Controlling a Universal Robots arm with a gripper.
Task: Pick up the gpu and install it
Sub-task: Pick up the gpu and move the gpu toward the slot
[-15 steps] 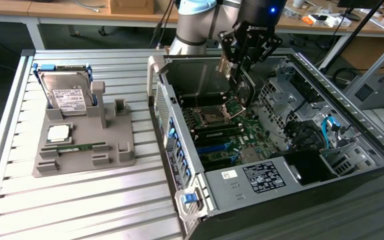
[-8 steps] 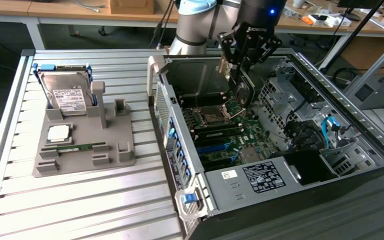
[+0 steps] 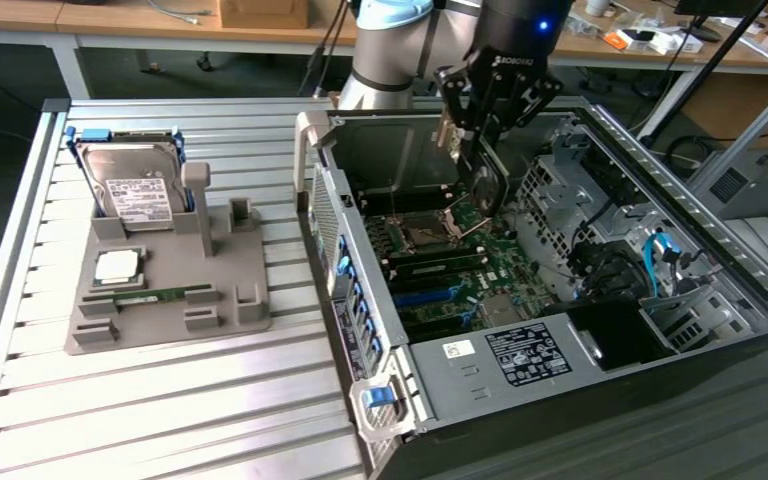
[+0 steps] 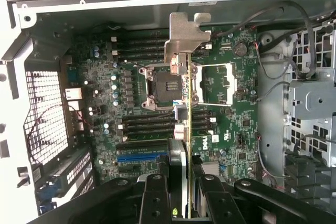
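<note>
My gripper [image 3: 475,135] hangs over the open computer case [image 3: 357,300] and is shut on the gpu [image 3: 488,190], which hangs edge-down above the motherboard [image 3: 438,270]. In the wrist view the gpu [image 4: 188,103] shows edge-on as a thin green board, with its silver end bracket [image 4: 184,35] at the far end. The two black fingers [image 4: 155,198] of the gripper [image 4: 182,203] clamp the card from both sides. The card hangs above the motherboard [image 4: 231,124], over the empty processor socket [image 4: 165,85] and near the blue slot [image 4: 142,157]. I cannot tell whether it touches the board.
On the slatted table, at the exterior view's left, a grey holder [image 3: 171,300] carries a hard drive [image 3: 141,190], a processor chip [image 3: 120,265] and a memory stick [image 3: 151,297]. Case walls, drive cages [image 3: 584,210] and cables [image 4: 273,61] ring the motherboard.
</note>
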